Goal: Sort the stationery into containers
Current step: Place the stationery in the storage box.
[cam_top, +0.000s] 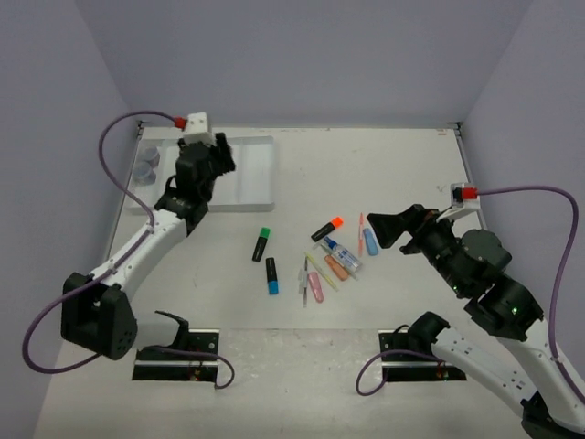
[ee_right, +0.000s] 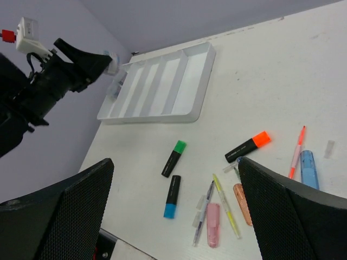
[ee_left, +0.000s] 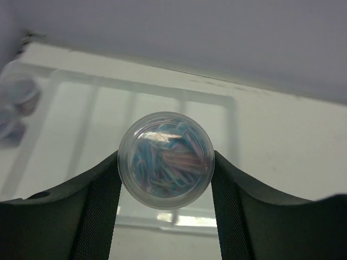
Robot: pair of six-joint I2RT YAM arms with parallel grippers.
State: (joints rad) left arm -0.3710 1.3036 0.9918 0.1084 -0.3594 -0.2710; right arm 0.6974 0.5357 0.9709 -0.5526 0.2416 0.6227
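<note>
The left arm point(cam_top: 137, 247) stretches from its base toward the far left, with the wrist raised. The left gripper point(cam_top: 208, 157) points away from the base, its two fingers point(ee_left: 103, 211) pressed against opposite sides of a round pot point(ee_left: 166, 160). The right arm point(cam_top: 494, 297) folds in toward the middle. The right gripper point(cam_top: 377, 229) aims left, its fingers point(ee_right: 65, 216) spread wide apart.

Arms point(cam_top: 137, 248) white, black joints; purple cables point(cam_top: 523, 188); mesh-textured fingers point(ee_right: 282, 211)
</note>
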